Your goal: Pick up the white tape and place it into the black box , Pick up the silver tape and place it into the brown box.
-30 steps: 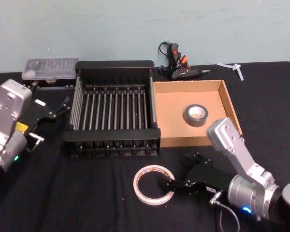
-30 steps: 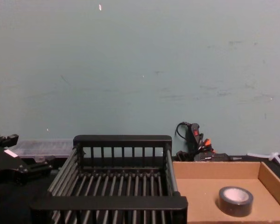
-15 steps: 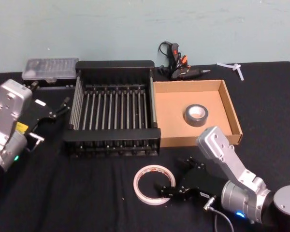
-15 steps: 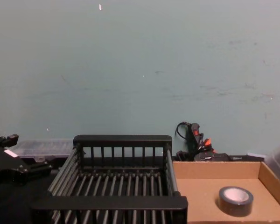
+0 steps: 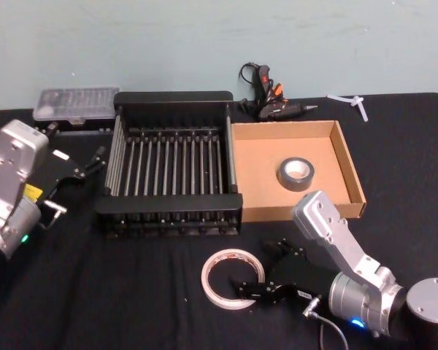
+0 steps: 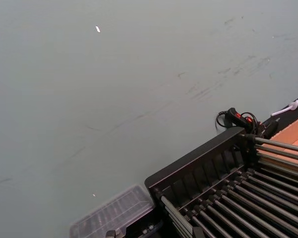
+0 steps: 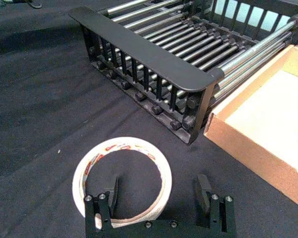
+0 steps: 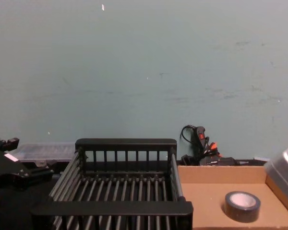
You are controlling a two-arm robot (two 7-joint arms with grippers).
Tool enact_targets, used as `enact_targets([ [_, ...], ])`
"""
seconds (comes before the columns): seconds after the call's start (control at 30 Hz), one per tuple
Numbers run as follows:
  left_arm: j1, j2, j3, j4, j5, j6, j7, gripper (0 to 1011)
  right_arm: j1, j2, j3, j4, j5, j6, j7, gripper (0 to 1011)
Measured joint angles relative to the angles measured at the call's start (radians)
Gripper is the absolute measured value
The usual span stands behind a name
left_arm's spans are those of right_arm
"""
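The white tape (image 5: 231, 279) lies flat on the black cloth in front of the black box (image 5: 171, 97). My right gripper (image 5: 254, 267) is open and low at the ring's right side. In the right wrist view one finger (image 7: 111, 192) sits inside the white tape (image 7: 121, 179) hole and the other finger (image 7: 202, 191) outside, with the wall between them. The silver tape (image 5: 296, 174) rests in the brown box (image 5: 354, 175), beside the black crate. My left gripper (image 5: 96, 160) is parked open at the crate's left side.
A glue gun (image 5: 266, 96) lies behind the boxes, a clear plastic case (image 5: 77, 103) at the back left, a white plastic piece (image 5: 352, 101) at the back right. The black box (image 7: 139, 49) rim stands just beyond the ring. Open cloth lies left of the tape.
My right gripper has slid left and down toward the white tape, so its open fingers now straddle the ring's wall. The left arm and both tapes have stayed put.
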Motion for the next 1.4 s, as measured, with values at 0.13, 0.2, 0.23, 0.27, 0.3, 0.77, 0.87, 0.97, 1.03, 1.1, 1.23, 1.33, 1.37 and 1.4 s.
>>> enact_targets([
  [0.13,0.0,0.0,0.0,0.0,0.0,0.0,0.0,1001,0.002,-0.002,-0.001,0.004,-0.003,0.001,0.001,1000],
  [0.2,0.0,0.0,0.0,0.0,0.0,0.0,0.0,1001,0.003,-0.003,-0.001,0.006,-0.005,0.001,0.002,1000],
  [0.23,0.0,0.0,0.0,0.0,0.0,0.0,0.0,1001,0.003,-0.003,-0.001,0.007,-0.005,0.001,0.002,1002],
  [0.27,0.0,0.0,0.0,0.0,0.0,0.0,0.0,1001,0.004,-0.003,-0.001,0.008,-0.006,0.001,0.002,1000],
  [0.3,0.0,0.0,0.0,0.0,0.0,0.0,0.0,1001,0.004,-0.004,-0.001,0.01,-0.006,0.001,0.002,1000],
  [0.77,0.0,0.0,0.0,0.0,0.0,0.0,0.0,1002,0.005,-0.007,-0.002,0.012,-0.018,0.005,-0.002,1000],
  [0.87,0.0,0.0,0.0,0.0,0.0,0.0,0.0,1001,0.005,-0.007,-0.002,0.012,-0.018,0.005,-0.002,1000],
  [0.97,0.0,0.0,0.0,0.0,0.0,0.0,0.0,1001,0.005,-0.007,-0.002,0.012,-0.017,0.005,-0.002,1000],
  [1.03,0.0,0.0,0.0,0.0,0.0,0.0,0.0,1001,0.005,-0.007,-0.002,0.012,-0.017,0.005,-0.002,996],
  [1.1,0.0,0.0,0.0,0.0,0.0,0.0,0.0,1001,0.005,-0.006,-0.002,0.011,-0.016,0.005,-0.002,977],
  [1.23,0.0,0.0,0.0,0.0,0.0,0.0,0.0,1001,0.005,-0.006,-0.001,0.011,-0.016,0.005,-0.002,864],
  [1.33,0.0,0.0,0.0,0.0,0.0,0.0,0.0,1001,0.004,-0.006,-0.001,0.011,-0.015,0.004,-0.002,796],
  [1.37,0.0,0.0,0.0,0.0,0.0,0.0,0.0,1001,0.004,-0.006,-0.001,0.011,-0.015,0.004,-0.002,758],
  [1.4,0.0,0.0,0.0,0.0,0.0,0.0,0.0,1001,0.004,-0.006,-0.001,0.011,-0.015,0.004,-0.002,721],
])
